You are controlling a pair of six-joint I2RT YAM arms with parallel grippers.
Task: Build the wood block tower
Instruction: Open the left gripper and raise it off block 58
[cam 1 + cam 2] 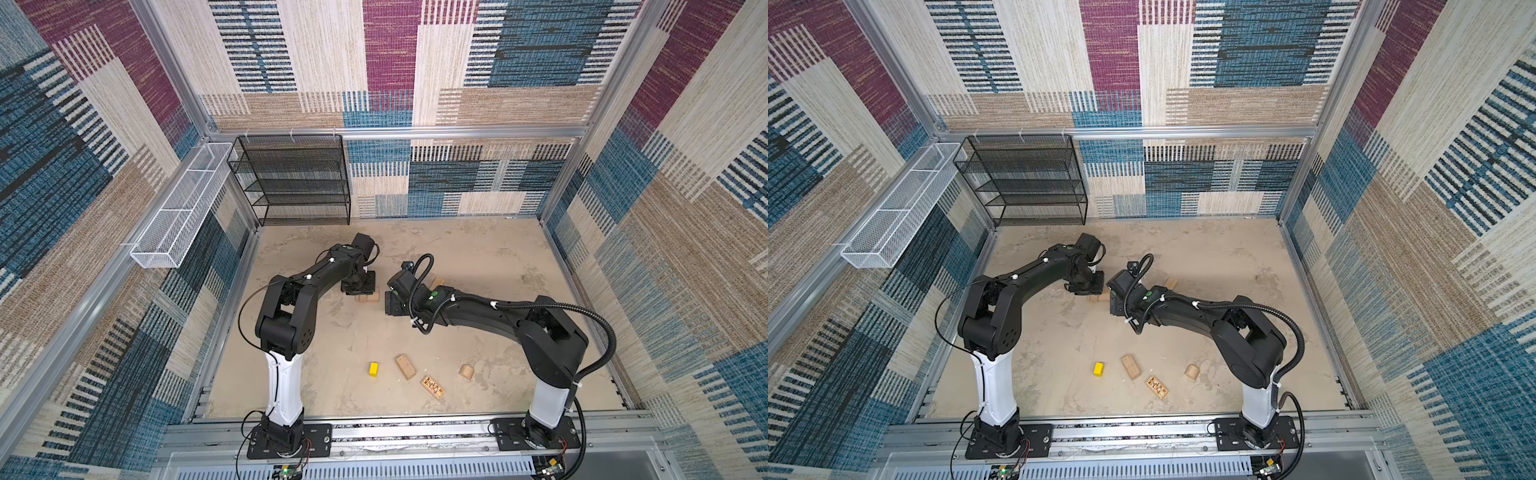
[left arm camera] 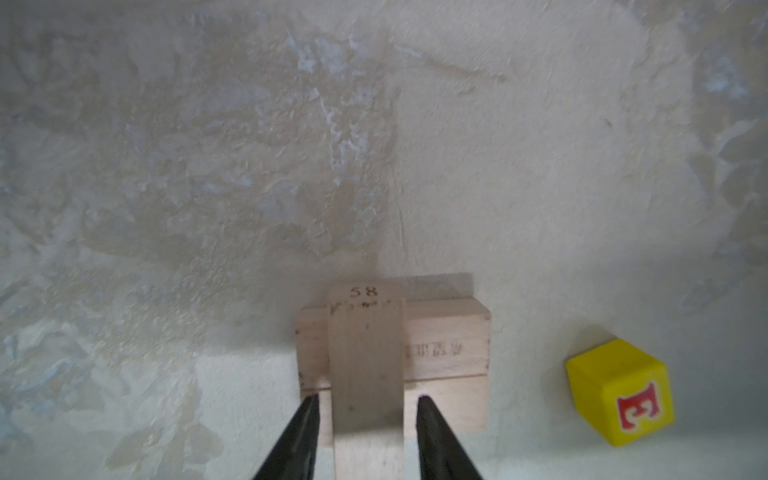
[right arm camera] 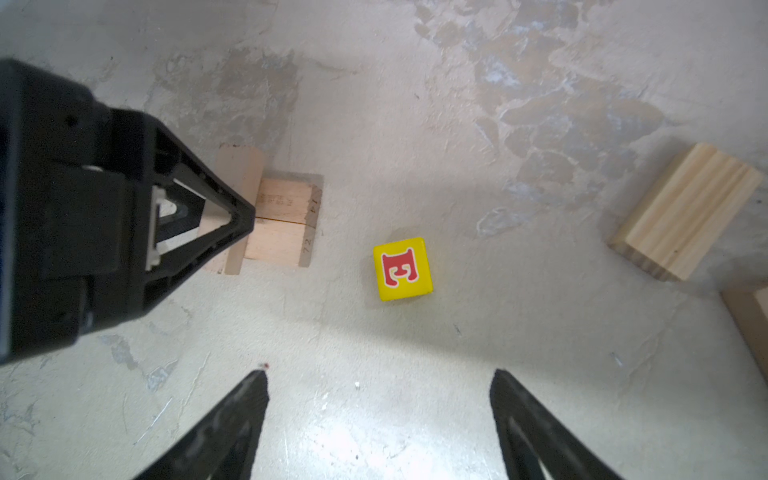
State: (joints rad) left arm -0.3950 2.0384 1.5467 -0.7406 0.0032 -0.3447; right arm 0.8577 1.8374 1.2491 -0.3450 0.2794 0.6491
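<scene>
Atop two tan wood blocks (image 2: pixel 444 332) lies a tan wooden plank (image 2: pixel 365 365), our left pincer (image 2: pixel 365 400) narrowly parted astride it, right pincer (image 3: pixel 378 372) wide.

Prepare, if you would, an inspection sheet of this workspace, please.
surface: mottled beige table, no spills seen.
job's things: tower, two tan blocks with one across; loose: lettered yellow block, pine block, second yellow block, tan oblong, patterned block, rounded piece.
clutter: nothing seen.
grippers: left pincer open astride the top block; right pincer open, empty.
cables: ribbed conduit, thin loop, both clear of the blocks.
surroundings: black mesh shelf, white wire basket.
</scene>
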